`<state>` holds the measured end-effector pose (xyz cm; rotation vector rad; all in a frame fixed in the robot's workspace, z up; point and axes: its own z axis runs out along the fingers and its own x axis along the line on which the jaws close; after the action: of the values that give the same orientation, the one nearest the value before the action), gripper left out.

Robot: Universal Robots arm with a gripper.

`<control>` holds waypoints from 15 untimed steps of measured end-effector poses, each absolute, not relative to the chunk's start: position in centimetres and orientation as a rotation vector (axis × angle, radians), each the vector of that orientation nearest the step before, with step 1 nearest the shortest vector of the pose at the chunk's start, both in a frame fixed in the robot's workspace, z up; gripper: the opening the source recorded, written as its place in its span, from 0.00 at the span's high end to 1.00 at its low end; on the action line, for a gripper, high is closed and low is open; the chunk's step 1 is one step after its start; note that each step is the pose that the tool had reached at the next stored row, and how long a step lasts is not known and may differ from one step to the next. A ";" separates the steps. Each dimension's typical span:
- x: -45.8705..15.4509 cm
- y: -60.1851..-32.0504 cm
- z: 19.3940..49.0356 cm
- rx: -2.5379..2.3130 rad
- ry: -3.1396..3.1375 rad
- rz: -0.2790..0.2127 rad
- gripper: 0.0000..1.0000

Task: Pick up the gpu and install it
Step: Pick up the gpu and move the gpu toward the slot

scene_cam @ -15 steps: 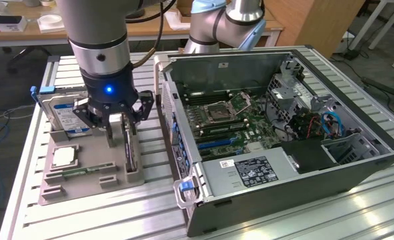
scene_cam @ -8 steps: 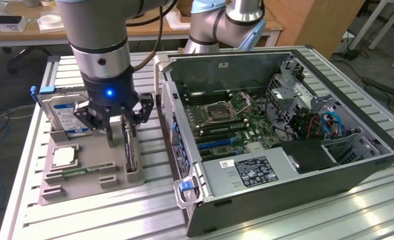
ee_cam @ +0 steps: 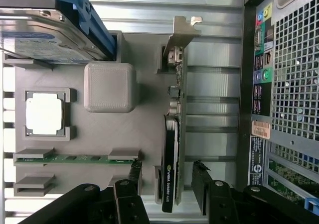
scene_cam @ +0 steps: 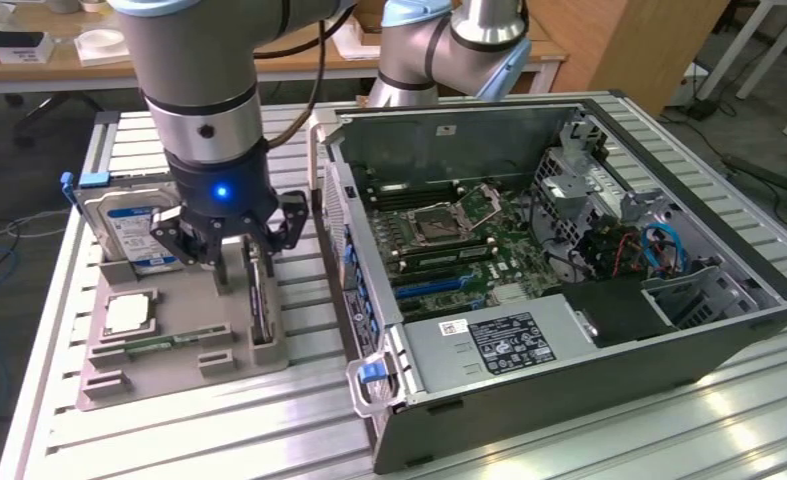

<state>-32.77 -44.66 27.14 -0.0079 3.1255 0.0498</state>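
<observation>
My tool (ee_cam: 168, 178) is released, its jaws spread wide. One finger stands on each side of the gpu (ee_cam: 174, 134) with daylight between pad and card, so nothing is held.

The gpu stands on edge in a slot of the grey holder (scene_cam: 166, 375) on the slatted desk (scene_cam: 233, 435). It is on the side of the holder nearest the open computer case (scene_cam: 567, 250). The hard drive (scene_cam: 126, 225), the processor (scene_cam: 126, 312) and the green memory stick (ee_cam: 75, 159) sit in their own pockets on the far side from the case.

I judge the card light and stiff — a rigid board that won't sag, but a fragile one. One face carries a black cooler shroud and the other looks like bare board with small parts on it. A metal bracket caps the end farthest from my fingers.

The place to take hold, I think, is across the two flat faces along the upper edge, squarely and with modest force. The shroud may be slick, and the bare side won't forgive a hard pinch. The slot walls hug the card's ends, so any tilt could make it bind.
</observation>
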 end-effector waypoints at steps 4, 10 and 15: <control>-32.6 -44.6 26.9 -0.007 3.125 0.050 0.47; -32.5 -44.7 26.4 -0.008 3.125 0.050 0.47; -32.5 -44.7 25.9 -0.008 3.125 0.050 0.47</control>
<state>-32.50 -44.68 25.90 -0.0076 3.1254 0.0500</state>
